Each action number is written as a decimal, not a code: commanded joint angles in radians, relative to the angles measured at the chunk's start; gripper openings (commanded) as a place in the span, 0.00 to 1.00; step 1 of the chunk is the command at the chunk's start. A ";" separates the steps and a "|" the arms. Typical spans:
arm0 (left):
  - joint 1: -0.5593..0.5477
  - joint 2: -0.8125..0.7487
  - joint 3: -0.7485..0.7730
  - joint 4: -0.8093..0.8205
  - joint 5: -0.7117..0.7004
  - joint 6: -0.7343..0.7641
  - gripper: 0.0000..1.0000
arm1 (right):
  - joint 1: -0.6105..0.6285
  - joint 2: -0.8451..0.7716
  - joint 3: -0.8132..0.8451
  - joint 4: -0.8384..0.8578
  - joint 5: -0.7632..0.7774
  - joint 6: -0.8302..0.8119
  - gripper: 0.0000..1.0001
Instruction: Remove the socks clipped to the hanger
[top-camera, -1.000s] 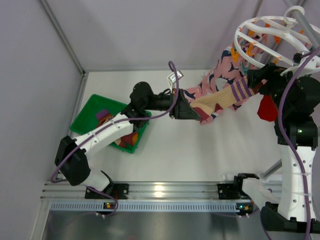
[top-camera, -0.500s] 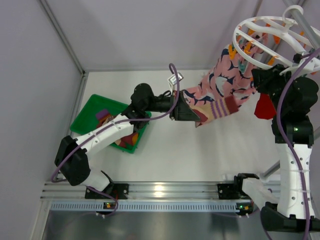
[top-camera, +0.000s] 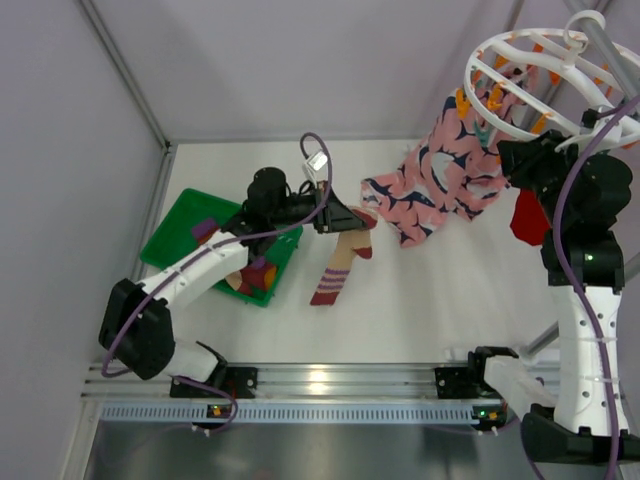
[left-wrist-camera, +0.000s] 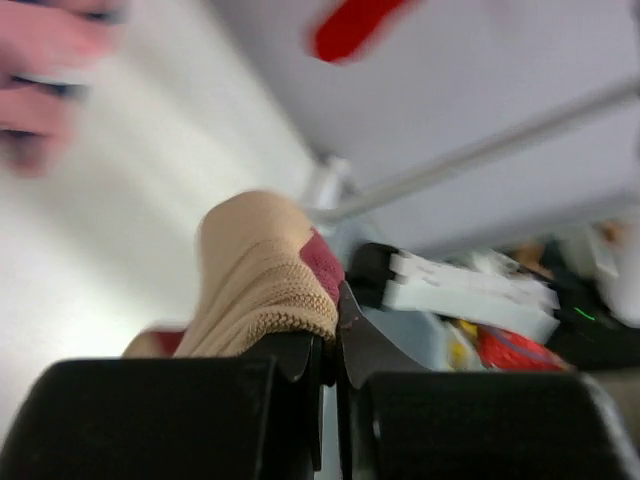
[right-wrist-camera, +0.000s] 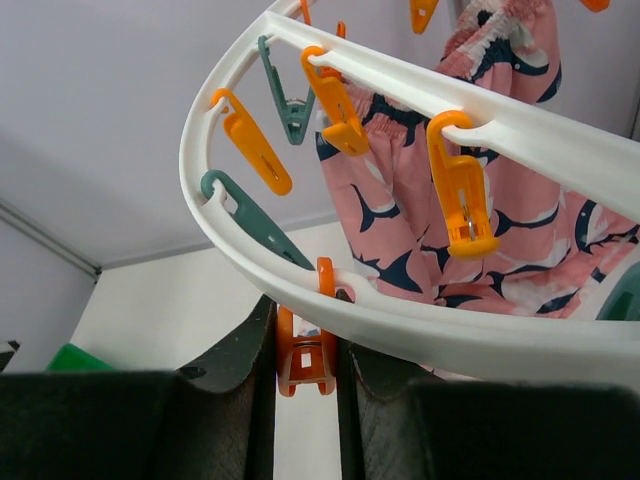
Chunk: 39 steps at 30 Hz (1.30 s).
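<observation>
My left jaws are clamped on the tan sock (top-camera: 337, 266). It is off the hanger (top-camera: 540, 75) and dangles above the tabletop (top-camera: 420, 310), just right of the green bin (top-camera: 172, 232), where other socks (top-camera: 255, 280) lie. My right jaws pinch an orange peg (right-wrist-camera: 305, 358) under the hanger's rim. A red sock (top-camera: 527, 215) hangs there, so I judge work remains. My right arm hides its clip, the pink shark-print cloth (top-camera: 440, 180) may cover more, and my left wrist view is blurred.

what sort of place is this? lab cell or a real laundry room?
Likely a lab test cell, not a home: bare grey wall panels with metal frame poles, an aluminium mounting rail, and a drying hanger hung up as a prop.
</observation>
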<state>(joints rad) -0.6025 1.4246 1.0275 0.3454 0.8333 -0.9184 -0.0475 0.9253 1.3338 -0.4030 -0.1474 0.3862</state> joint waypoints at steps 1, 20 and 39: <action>0.047 -0.072 0.148 -0.555 -0.409 0.391 0.00 | 0.012 0.000 -0.012 0.032 -0.046 0.019 0.00; 0.087 -0.371 0.155 -0.967 -1.062 0.607 0.00 | 0.012 0.010 -0.031 0.029 -0.113 0.029 0.00; 0.230 -0.365 0.114 -1.017 -1.068 0.642 0.00 | 0.012 0.014 -0.067 0.053 -0.133 0.022 0.00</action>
<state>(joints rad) -0.3931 1.0527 1.1027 -0.6746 -0.2291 -0.3023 -0.0479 0.9375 1.2758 -0.3649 -0.2272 0.4129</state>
